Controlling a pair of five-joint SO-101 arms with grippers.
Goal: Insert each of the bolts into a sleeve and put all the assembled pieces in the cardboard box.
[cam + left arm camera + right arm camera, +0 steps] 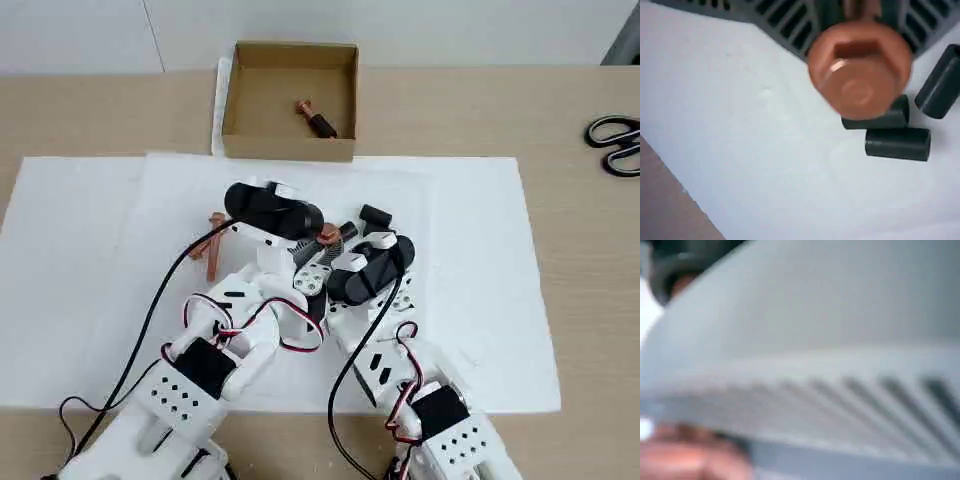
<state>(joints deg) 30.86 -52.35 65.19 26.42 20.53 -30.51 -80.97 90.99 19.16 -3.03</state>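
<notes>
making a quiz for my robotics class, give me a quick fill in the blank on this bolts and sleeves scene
1. The cardboard box holds ___ assembled piece.
2. The scissors lie on the bare table, off the ___ paper.
3. In the left wrist view, ___ black sleeves lie on the paper beyond the copper bolt.
Missing words: one; white; three.

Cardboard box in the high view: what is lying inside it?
Inside the open brown cardboard box lies one copper-coloured bolt in a black sleeve. The near wall hides a strip of its floor.
</notes>
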